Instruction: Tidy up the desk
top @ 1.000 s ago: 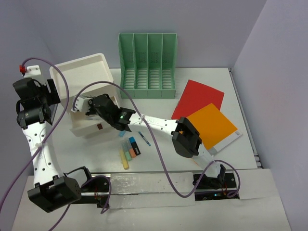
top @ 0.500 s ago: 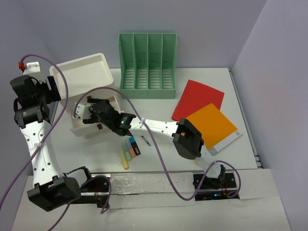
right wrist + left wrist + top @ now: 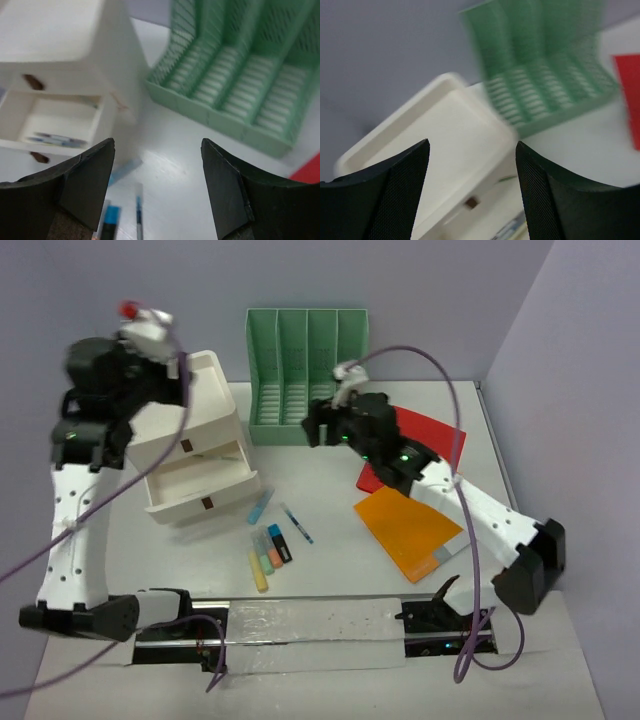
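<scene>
Far left, the left arm stands tall over the white drawer box (image 3: pixel 190 430), and the left gripper (image 3: pixel 471 146) hangs above the box's top tray with its jaws spread wide and nothing between them. The box sits at the far left of the desk (image 3: pixel 330 480), the broad white top that runs under everything here. Its middle drawer (image 3: pixel 200 482) is pulled out, and the right wrist view shows a few thin pens lying inside. Just right of the box, a pale blue marker (image 3: pixel 260 506) and a slim pen (image 3: pixel 297 522) lie loose on the desk, with a small cluster of coloured highlighters (image 3: pixel 270 552) nearer the arms. At the far centre the green file holder (image 3: pixel 307 375) stands upright, all its slots open. The right gripper (image 3: pixel 157 145) hovers just in front of it, aimed at the drawer box, jaws parted and holding nothing. To the right, a red sheet (image 3: pixel 435 432) lies flat, and an orange sheet (image 3: pixel 405 528) lies just nearer, on top of a white page.
</scene>
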